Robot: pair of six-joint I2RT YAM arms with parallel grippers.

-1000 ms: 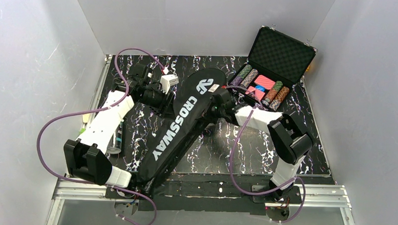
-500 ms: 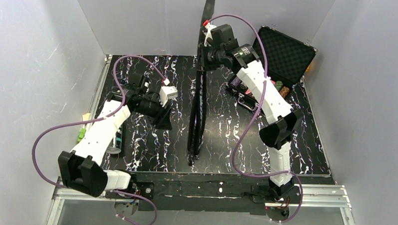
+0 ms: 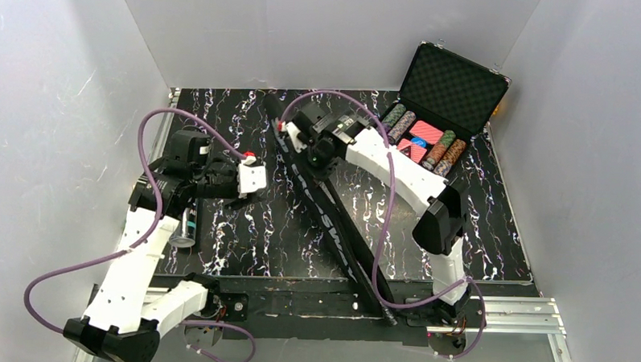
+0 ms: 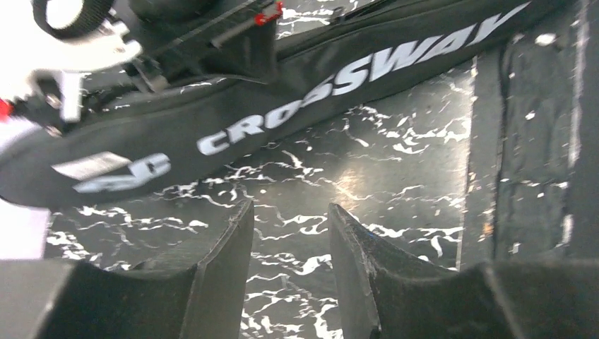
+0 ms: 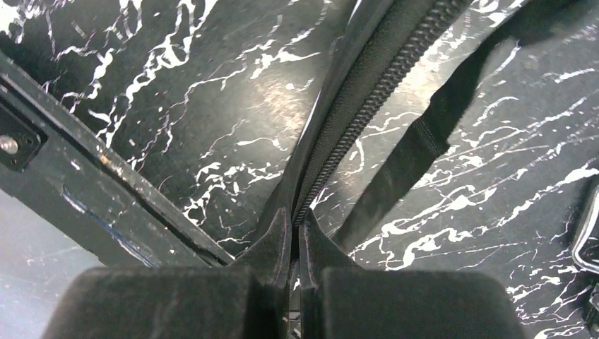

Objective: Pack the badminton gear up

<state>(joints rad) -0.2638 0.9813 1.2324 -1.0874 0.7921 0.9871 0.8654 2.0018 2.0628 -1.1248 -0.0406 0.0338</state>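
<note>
The long black "CROSSWAY" racket bag [image 3: 332, 226] rests on its edge, running diagonally from the far middle of the table to the near edge. My right gripper [image 3: 308, 158] is shut on its zipper seam [image 5: 367, 85] near the far end, as the right wrist view [image 5: 297, 215] shows. My left gripper [image 3: 254, 188] is open and empty just left of the bag, with bare tabletop between its fingers [image 4: 233, 247]. The bag's lettering [image 4: 353, 70] lies beyond them. A clear tube [image 3: 188, 225] lies beside the left arm. Rackets and shuttlecocks are out of view.
An open black hard case with coloured poker chips [image 3: 436, 113] stands at the far right. A loose black strap [image 5: 424, 141] hangs off the bag. Purple cables loop from both arms. White walls enclose three sides, and a metal rail [image 3: 522, 313] runs along the near edge.
The right gripper held the bag upright and high half a second ago; it is now lowered onto its edge, slanting across the table. The left arm has pulled back to the left.
</note>
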